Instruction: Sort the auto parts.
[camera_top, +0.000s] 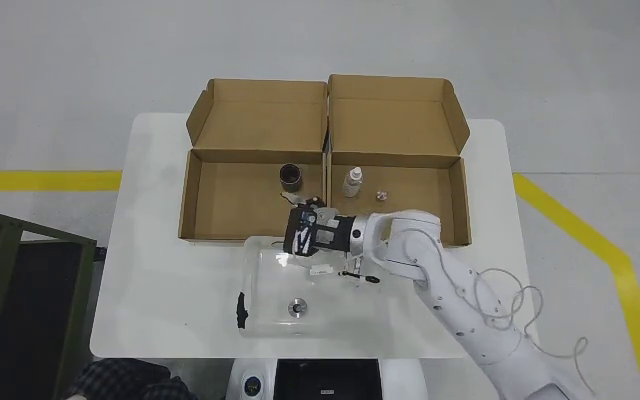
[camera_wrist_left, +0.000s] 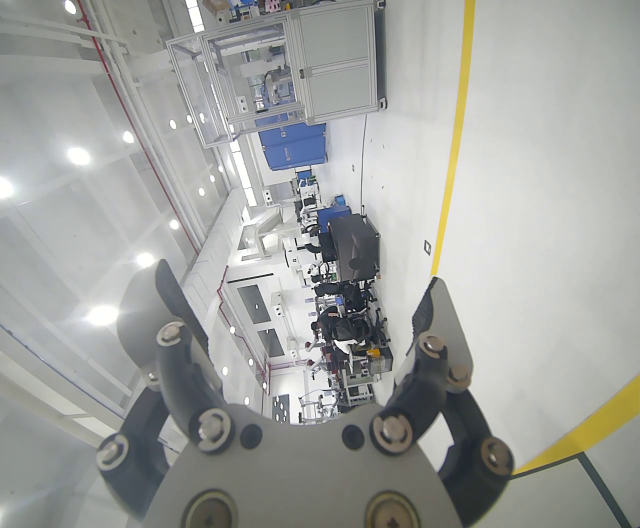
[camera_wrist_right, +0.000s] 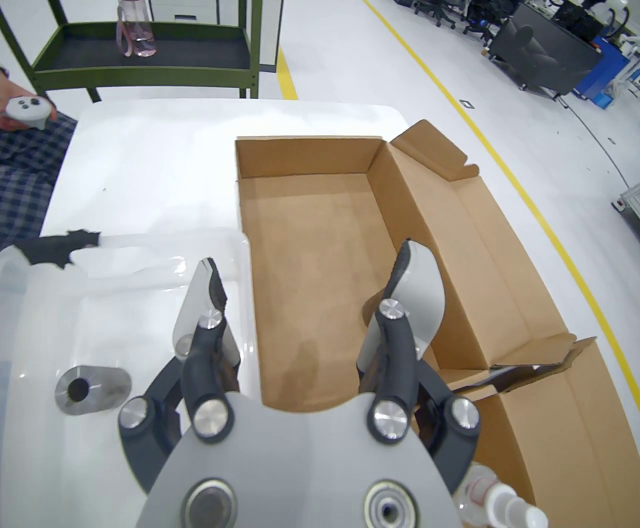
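My right gripper (camera_top: 298, 233) (camera_wrist_right: 312, 285) is open and holds nothing. It hovers over the near wall of the left cardboard box (camera_top: 215, 200) (camera_wrist_right: 310, 235), where the box meets the clear plastic tray (camera_top: 262, 325) (camera_wrist_right: 30, 450). In the tray lie a round metal part and a thin black part (camera_top: 358, 275); a black jagged part is on its left rim. A dark cylinder (camera_top: 291, 178) stands in the left box. The right box (camera_top: 440, 190) holds a white bottle-shaped part (camera_top: 352, 181) (camera_wrist_right: 500, 505) and a small pale part (camera_top: 380, 195). My left gripper (camera_wrist_left: 300, 305) is open, empty and turned toward the room.
Both boxes have their lids folded back toward the far edge of the white table (camera_top: 150, 250). A green shelf cart (camera_top: 30, 290) stands beside the table's left side. Bare tabletop lies left of the tray and boxes.
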